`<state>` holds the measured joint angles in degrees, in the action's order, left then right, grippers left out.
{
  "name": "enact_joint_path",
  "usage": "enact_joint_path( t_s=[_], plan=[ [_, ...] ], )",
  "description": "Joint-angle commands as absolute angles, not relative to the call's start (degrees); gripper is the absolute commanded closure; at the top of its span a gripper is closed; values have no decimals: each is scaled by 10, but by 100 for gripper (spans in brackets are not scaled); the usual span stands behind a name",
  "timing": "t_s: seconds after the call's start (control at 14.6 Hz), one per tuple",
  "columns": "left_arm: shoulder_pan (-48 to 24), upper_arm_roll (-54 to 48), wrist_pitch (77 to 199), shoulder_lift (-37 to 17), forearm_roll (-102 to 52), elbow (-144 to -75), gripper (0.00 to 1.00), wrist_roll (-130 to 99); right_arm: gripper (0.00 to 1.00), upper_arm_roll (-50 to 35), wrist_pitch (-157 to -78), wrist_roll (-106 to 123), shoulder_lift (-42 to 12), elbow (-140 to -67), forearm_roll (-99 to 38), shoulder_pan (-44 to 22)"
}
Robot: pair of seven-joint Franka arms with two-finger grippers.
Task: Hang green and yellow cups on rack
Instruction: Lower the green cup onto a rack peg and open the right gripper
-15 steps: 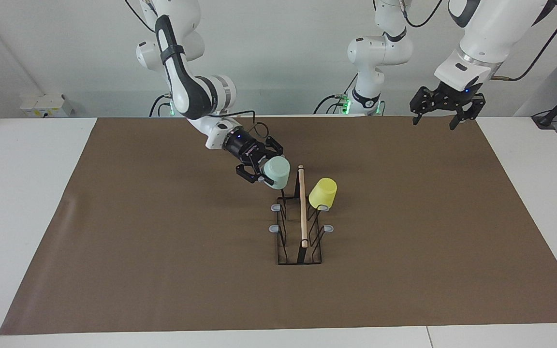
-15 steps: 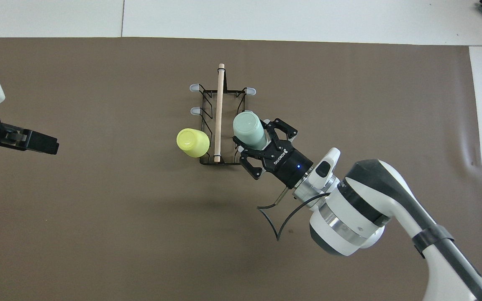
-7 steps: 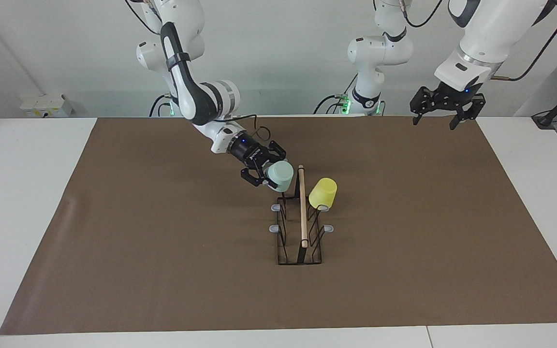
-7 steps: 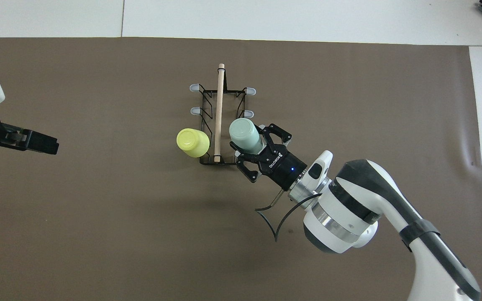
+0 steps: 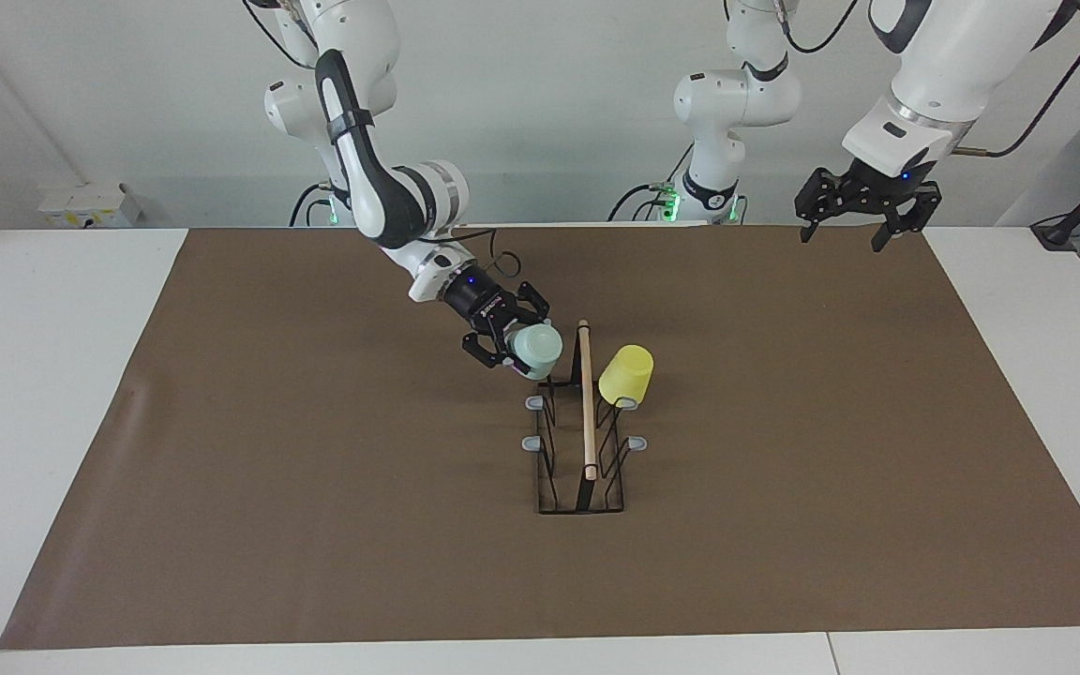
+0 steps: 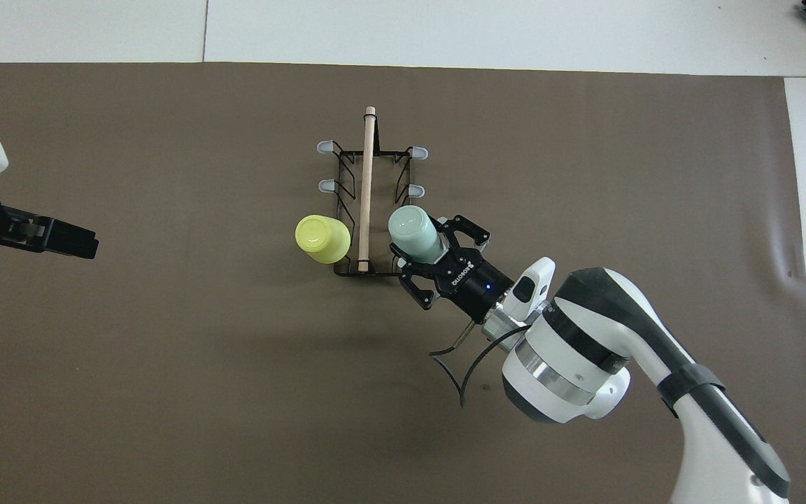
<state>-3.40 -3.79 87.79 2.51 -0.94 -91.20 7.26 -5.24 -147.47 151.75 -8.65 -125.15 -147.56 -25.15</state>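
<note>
The pale green cup (image 5: pixel 537 350) (image 6: pixel 413 232) is bottom up and tilted, with my right gripper (image 5: pixel 517 349) (image 6: pixel 425 242) shut on its lower part. It hangs over the black wire rack (image 5: pixel 581 469) (image 6: pixel 347 162), at the corner nearest the robots on the right arm's side, and hides the peg there. Whether it rests on that peg I cannot tell. The yellow cup (image 5: pixel 626 373) (image 6: pixel 320 238) hangs bottom up on the peg across the wooden rod (image 5: pixel 586 403) (image 6: pixel 366 189). My left gripper (image 5: pixel 841 239) (image 6: pixel 88 246) waits open, raised over the mat's corner at the left arm's end.
The rack stands mid-table on a brown mat (image 5: pixel 315 469) (image 6: pixel 165 350), rod pointing away from the robots. Grey-blue peg tips (image 5: pixel 533 403) (image 6: pixel 415 190) farther from the robots are bare. White table (image 5: pixel 52 375) borders the mat.
My right gripper has lowered the green cup almost straight down onto the rack's nearest corner. The left arm and yellow cup have not moved.
</note>
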Motion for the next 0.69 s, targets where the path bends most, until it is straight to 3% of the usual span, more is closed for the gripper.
enact_joint_path(
  t_s=[0.0, 0.07, 0.14, 0.21, 0.62],
  plan=[
    [-28, -42, 875, 41, 0, -928, 0, 73, 98, -54, -1470, 1563, -110, -1246, -1539, -257],
    [-28, -42, 875, 41, 0, -928, 0, 73, 92, -54, -1470, 1563, -112, -1246, -1539, -259],
    [-28, -42, 875, 41, 0, -928, 0, 73, 63, -54, -1466, 1563, -112, -1246, -1540, -258],
    [-28, -42, 875, 41, 0, -928, 0, 73, 1, -54, -1463, 1563, -111, -1246, -1543, -258],
    [-28, -42, 875, 41, 0, -928, 0, 73, 0, -54, -1471, 1561, -94, -1245, -1537, -247]
  ],
)
